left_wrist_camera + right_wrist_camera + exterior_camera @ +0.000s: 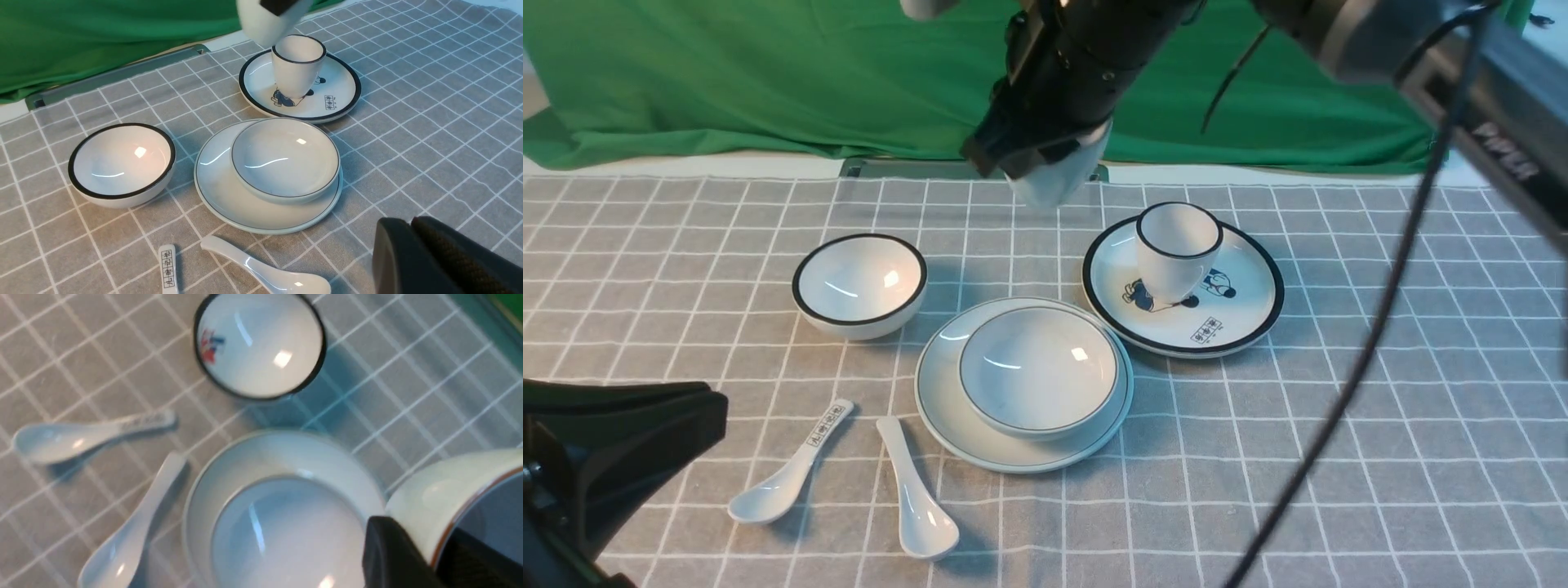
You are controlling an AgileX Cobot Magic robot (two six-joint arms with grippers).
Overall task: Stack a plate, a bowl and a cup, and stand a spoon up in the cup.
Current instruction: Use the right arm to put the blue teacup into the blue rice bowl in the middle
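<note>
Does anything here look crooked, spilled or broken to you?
Nothing spilled or broken. The cup hangs tilted in the right gripper above the cloth, and the bowl sits off-centre on the plate.

Plate (947,408): white, round, with a thin grey-green rim line; lay flat in the middle.
Bowl (1039,371): wide, shallow, white, with a dark-grey rim line; sat upright on the plate, slightly off-centre.
Cup (1058,180): small, plain white; hung tilted in the air behind the bowl.
Spoon (907,482): plain white; lay flat just left of the plate, scoop nearest.
</note>
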